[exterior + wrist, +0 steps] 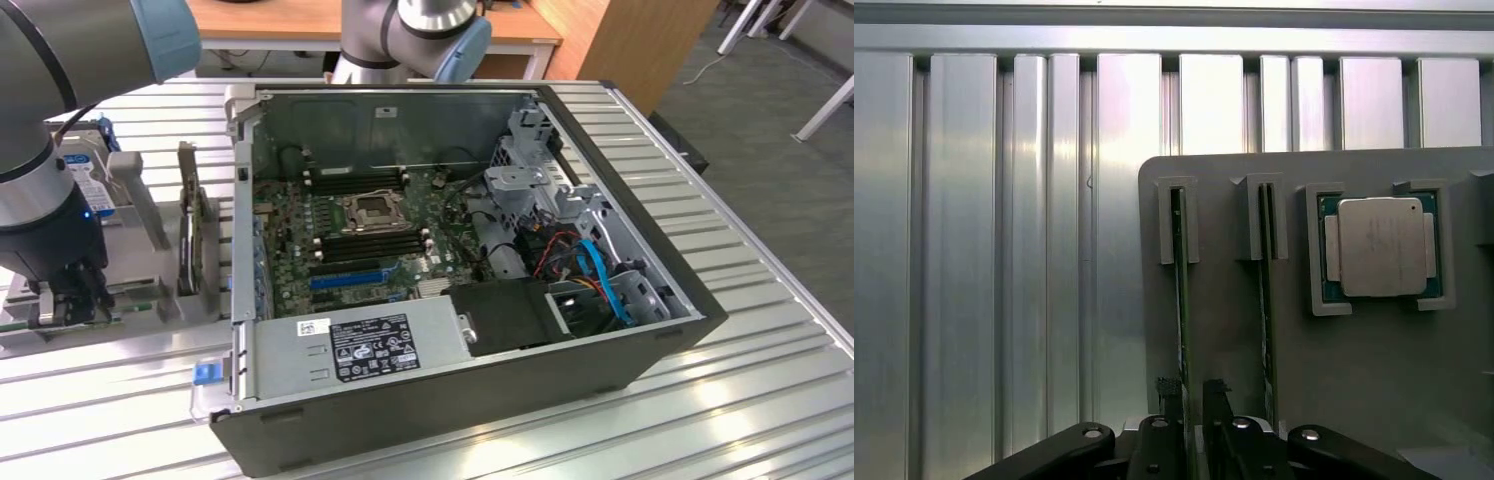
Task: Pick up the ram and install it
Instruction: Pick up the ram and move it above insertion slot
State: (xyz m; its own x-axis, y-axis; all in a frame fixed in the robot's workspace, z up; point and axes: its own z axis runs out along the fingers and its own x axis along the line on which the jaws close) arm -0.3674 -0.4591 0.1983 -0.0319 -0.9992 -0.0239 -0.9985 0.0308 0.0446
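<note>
You have a ribbed metal table (761,330) carrying two things: an open computer case (441,405) lying on its side near the middle and, just beside it toward the exterior view's left, a grey parts holder (1374,390) sitting flat on the ribs.

Gripper (1192,398) down astride one ram (1181,285), second stick (1264,300) just beside, grey holder (1374,375), processor chip (1381,246), ribbed metal table (1004,250).
</note>
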